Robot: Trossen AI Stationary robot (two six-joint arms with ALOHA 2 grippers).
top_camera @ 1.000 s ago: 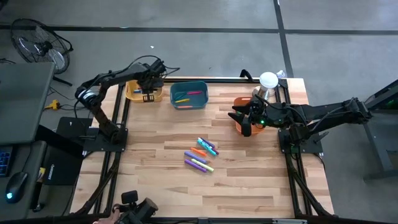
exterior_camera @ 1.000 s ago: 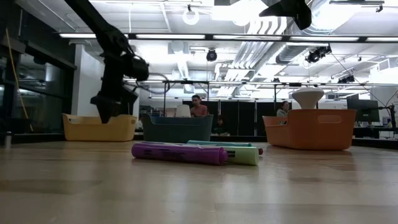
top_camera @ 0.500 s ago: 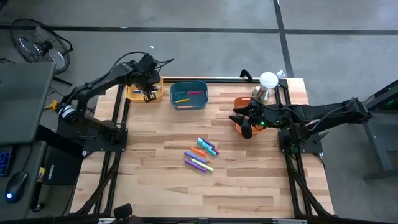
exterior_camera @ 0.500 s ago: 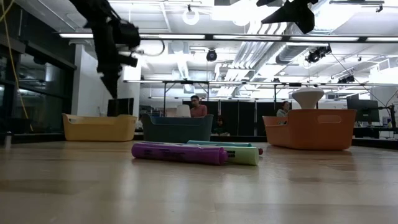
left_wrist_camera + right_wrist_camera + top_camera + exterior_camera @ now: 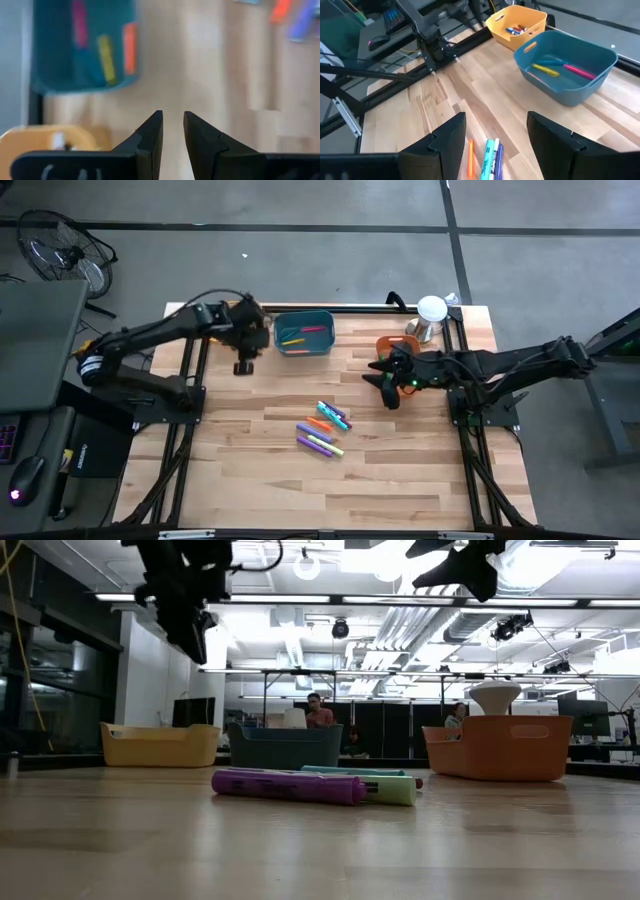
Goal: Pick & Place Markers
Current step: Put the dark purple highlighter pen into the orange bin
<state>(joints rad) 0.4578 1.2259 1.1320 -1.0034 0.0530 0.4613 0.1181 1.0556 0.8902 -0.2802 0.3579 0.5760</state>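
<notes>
High view: markers [image 5: 322, 430] lie mid-bench as the right gripper [image 5: 387, 395], jaws spread and empty, nears; a square descent over one marker would serve best, left gripper [image 5: 243, 367] jaws narrowly parted.

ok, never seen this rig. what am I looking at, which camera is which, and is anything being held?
Two dark robot arms work at a wooden table. One picture looks straight down from above, one looks level across the tabletop, and two come from cameras on the arms' wrists.

The left end effector hangs above the table beside the teal bin, its fingers a narrow gap apart with nothing between them. The right end effector is open and empty, beside the orange bin.

A loose cluster of markers lies mid-table, purple, teal, blue and orange among them. The teal bin already holds a few markers, and the yellow bin at the far left corner holds some too. A white object stands by the orange bin; I can't tell what it is.

So nothing is held right now.
</notes>
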